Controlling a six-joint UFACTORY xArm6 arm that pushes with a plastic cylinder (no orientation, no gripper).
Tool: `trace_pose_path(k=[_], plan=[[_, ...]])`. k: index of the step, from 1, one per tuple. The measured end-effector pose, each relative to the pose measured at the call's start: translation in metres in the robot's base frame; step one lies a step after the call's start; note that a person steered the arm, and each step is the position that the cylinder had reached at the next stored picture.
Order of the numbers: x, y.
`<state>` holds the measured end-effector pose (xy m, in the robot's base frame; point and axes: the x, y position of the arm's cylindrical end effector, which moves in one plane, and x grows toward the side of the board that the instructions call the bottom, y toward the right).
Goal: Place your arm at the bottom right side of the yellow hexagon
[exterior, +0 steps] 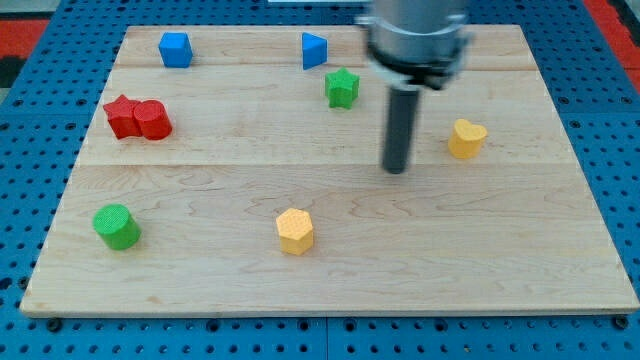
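The yellow hexagon point(295, 230) lies on the wooden board point(500, 250), below the middle. My tip point(397, 169) stands on the board up and to the right of the hexagon, well apart from it. The rod rises to the arm's grey body at the view's top. A yellow heart-like block point(466, 138) lies to the right of my tip.
A green star point(342, 88) lies up and left of my tip. A blue triangle point(313, 50) and a blue block point(175, 49) lie near the top edge. Two touching red blocks point(137, 118) lie at the left. A green cylinder point(117, 226) lies at the lower left.
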<state>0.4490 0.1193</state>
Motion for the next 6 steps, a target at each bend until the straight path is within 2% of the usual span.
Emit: trace_pose_path(k=[1, 2, 4, 5, 6], plan=[[-0.005, 0.044], [-0.042, 0.054], [-0.095, 0.055], [-0.142, 0.055], [-0.149, 0.062]])
